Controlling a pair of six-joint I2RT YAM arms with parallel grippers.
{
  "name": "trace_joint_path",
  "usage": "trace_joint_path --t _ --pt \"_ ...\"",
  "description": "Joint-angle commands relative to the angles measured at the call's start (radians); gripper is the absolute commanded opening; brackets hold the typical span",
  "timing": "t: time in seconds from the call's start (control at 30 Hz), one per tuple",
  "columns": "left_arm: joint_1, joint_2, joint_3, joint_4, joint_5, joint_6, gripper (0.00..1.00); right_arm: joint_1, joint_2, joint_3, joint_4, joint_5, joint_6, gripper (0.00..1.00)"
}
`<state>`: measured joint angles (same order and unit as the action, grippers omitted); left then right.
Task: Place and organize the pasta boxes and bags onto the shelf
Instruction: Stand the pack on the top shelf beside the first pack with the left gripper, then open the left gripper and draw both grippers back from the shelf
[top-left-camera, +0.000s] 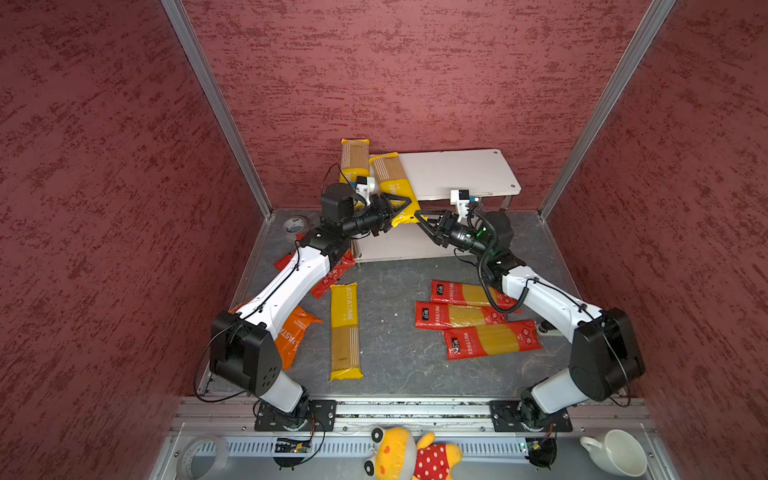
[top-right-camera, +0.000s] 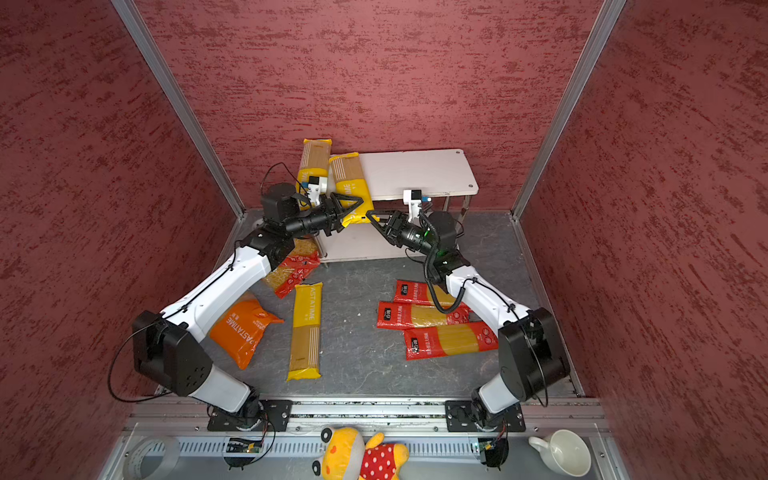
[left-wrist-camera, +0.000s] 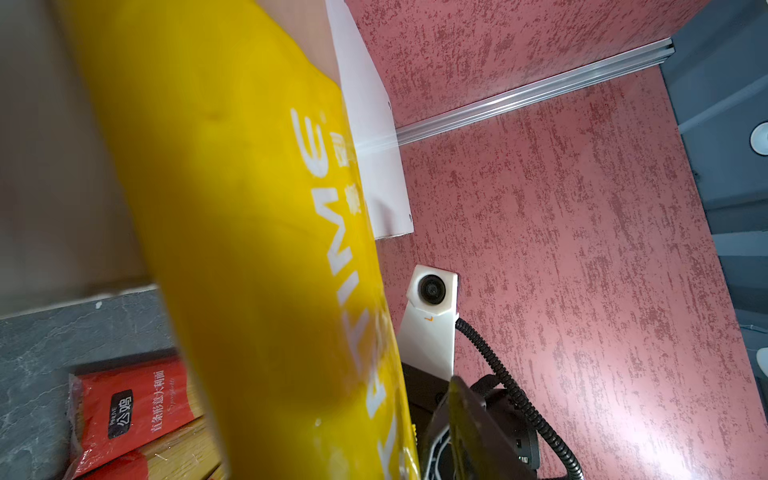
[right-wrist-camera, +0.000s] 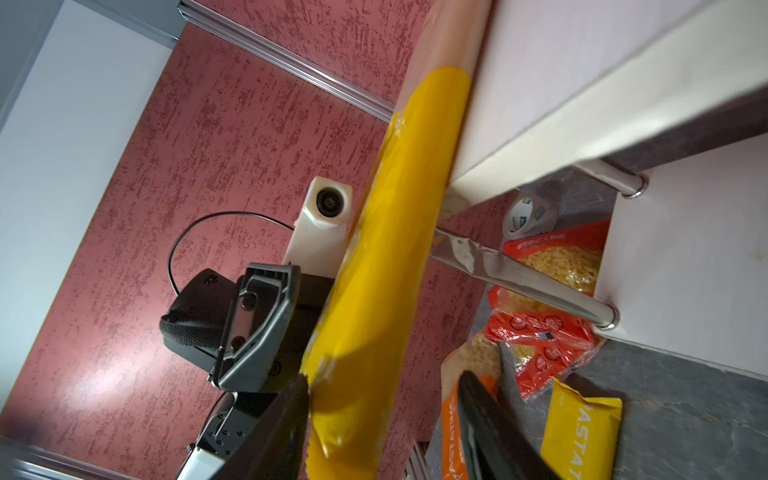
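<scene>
Yellow PASTATIME pack (top-left-camera: 392, 178): long; lies aslant on the shelf's top board at its left end. Lower end juts past the front edge, btw both grippers.
Shelf (top-left-camera: 457, 170): two white boards on chrome legs, against the back wall.
Left gripper (top-left-camera: 400, 207): fingers at the pack's overhanging part. They're opening, letting the pack go.
Right gripper (top-left-camera: 422, 220): jaws apart w/ the pack's end btw them. In the right wrist view one finger (right-wrist-camera: 286, 424) is at the film and the other stands off w/ a gap, so no grip.
Handling: we judge it fairly light and stiff lengthwise. Dry strands act as one rod, won't drape, and prob. snap if bent hard. Film is glossy, so likely slippery.
Where to hold: across the narrow width near mid-length, for balance. An end grip lets it pivot, and the crimped seal is only film.
Risk: w/ this overhang, we think a nudge could tip it off.
Floor stock: another yellow pack (top-left-camera: 345, 330), red spaghetti packs (top-left-camera: 465, 316), orange bag (top-left-camera: 293, 336).
</scene>
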<state>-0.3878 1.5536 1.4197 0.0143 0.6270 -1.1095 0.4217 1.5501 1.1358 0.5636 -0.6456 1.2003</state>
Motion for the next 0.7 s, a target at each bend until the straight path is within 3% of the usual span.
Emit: trace_joint_path --t 0.0,0.27,0.67 --pt "0.006 -0.04 -0.014 0.044 0.004 0.023 0.53 0.007 0.015 0.038 0.088 -0.002 0.075 0.49" --pt "0.0 -0.121 -0.107 0.045 0.02 0.055 0.6 0.011 0.036 0.026 0.207 0.042 0.169 0.16" --pt "0.083 -0.495 -0.412 -0.156 -0.063 0.108 0.64 0.055 0.051 0.117 0.153 0.246 0.152 0.07"
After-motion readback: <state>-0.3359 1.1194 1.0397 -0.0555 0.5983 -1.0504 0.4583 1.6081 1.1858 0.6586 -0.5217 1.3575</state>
